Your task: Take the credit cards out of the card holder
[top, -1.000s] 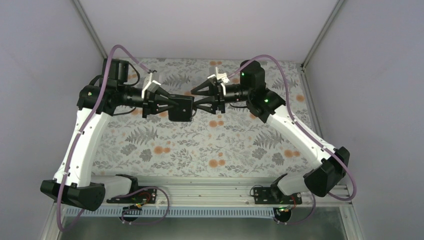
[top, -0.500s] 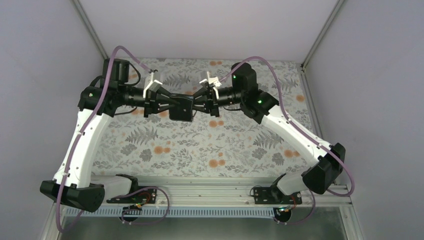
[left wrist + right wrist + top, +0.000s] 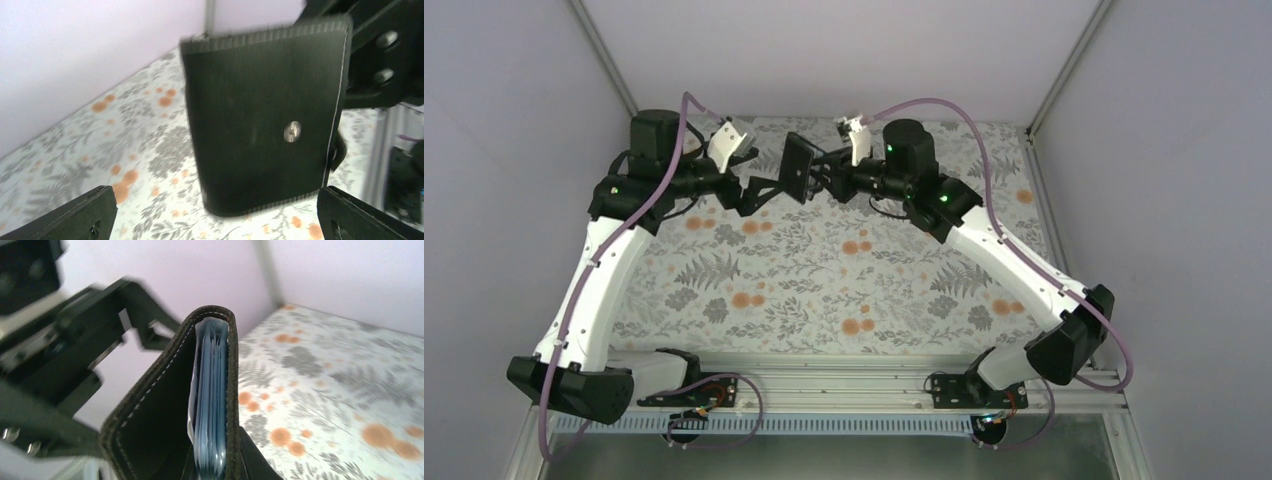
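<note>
Bench: floral cloth [image 3: 844,290] over the table, pale grey walls on three sides, nothing lying loose on the cloth that I could see from above.

Card holder [image 3: 798,167] – up in the air over the far middle of the cloth, between my two arms, tilted on edge, well clear of the surface.

Right pincer [image 3: 822,172] – pressed together on the holder's right-hand edge and carrying it alone. From that wrist the holder was seen edge-on and very close: black stitched cover folded around thin light blue layers. The fold gaped only a little.

Left pincer [image 3: 767,187] – spread wide, both fingers apart from the holder. From that wrist the holder's black outer face filled the middle of the view, with its small pale stud [image 3: 292,131] toward me and my two fingertips low at either corner, touching nothing.

Cards – none seen. No red showed in the gap, on the cloth or in either pincer. Whether they sat between the blue layers I could not tell.

Progress, as I judged it: early. The holder was lifted and gripped from one side; it was not opened flat, and no card was out. Left to do: get the free left pincer onto the cover or into the fold, spread it, draw each card out and set it down.
</note>
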Robot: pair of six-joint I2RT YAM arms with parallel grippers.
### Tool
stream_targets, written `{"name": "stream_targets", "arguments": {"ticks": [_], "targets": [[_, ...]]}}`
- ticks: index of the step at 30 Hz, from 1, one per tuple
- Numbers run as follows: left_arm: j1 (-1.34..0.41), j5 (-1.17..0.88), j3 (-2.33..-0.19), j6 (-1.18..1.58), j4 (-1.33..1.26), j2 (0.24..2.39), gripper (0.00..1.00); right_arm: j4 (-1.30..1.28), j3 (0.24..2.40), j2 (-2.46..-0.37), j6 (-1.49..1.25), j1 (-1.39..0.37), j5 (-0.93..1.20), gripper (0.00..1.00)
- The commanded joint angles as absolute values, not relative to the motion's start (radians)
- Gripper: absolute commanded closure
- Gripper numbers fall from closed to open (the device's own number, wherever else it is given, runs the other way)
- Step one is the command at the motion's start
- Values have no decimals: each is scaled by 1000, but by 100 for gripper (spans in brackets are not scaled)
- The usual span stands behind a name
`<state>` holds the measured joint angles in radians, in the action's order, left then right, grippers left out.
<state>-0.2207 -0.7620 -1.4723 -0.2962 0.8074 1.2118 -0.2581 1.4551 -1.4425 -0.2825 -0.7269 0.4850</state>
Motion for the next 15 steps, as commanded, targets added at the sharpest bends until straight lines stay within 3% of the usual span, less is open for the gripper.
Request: {"name": "stream_targets", "arguments": {"ticks": [1,5,15], "targets": [[-239,-567,-1420,-220,726,1218,0,-340,1527,-1468,-513,-802,49,96],[-266,-555,-1455,-206,726,1253,0,-350,1572,-1502,-529,-878,-124,96],[-308,-360,-1501,-206,728,1323,0,-383,1660,-1585,-488,-932,-89,96]]}}
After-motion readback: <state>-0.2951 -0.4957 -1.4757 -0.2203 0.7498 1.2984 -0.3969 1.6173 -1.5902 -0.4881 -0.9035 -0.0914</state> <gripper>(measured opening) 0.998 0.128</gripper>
